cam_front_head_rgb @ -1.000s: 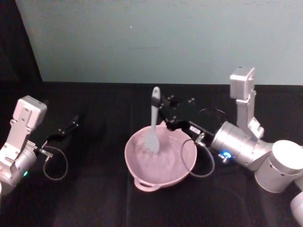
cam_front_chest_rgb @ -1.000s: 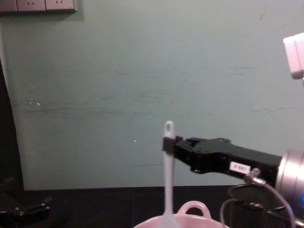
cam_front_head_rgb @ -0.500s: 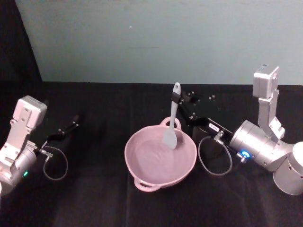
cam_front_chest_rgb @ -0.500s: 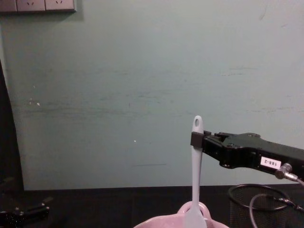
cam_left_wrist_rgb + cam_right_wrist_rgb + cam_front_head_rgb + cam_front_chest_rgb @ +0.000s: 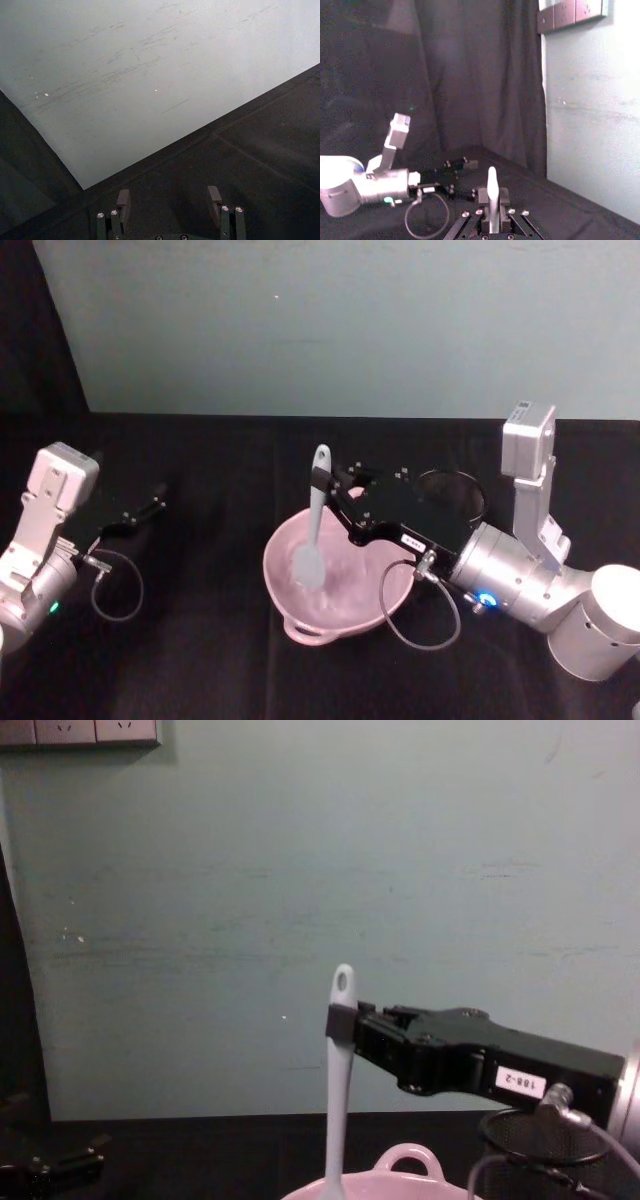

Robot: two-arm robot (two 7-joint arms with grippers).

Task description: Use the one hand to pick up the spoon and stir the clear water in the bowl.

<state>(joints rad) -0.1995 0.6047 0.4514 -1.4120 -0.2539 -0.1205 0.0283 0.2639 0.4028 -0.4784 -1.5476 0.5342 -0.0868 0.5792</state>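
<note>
Head view first: the right hand (image 5: 325, 480) reaches in from the right, over the far rim of the pink bowl (image 5: 300, 625), clamped on the spoon (image 5: 313, 525) near the top of the handle, just under the hole. The spoon hangs close to upright, flat head down inside the bowl on its left half. I can't really make out the water, so no idea how deep the head sits. The left hand (image 5: 150, 502) is parked way off on the left of the counter (image 5: 200, 660), and a black mesh cup (image 5: 452, 490) sits behind the right arm.

Left wrist view: left hand (image 5: 169, 200) has its fingers spread wide with nothing in them, just counter and wall ahead.

Right wrist view: the spoon handle (image 5: 492, 190) pokes straight up between the closed jaws.

Chest view: the spoon (image 5: 338, 1090) is vertical and the right hand (image 5: 340, 1020) comes at it sideways from the right, bowl's loop handle (image 5: 405, 1160) poking up below.

So the grip sits high and the working end straight below it. I reckon any stirring is about circling the head without knocking the left wall, which looks closest.
</note>
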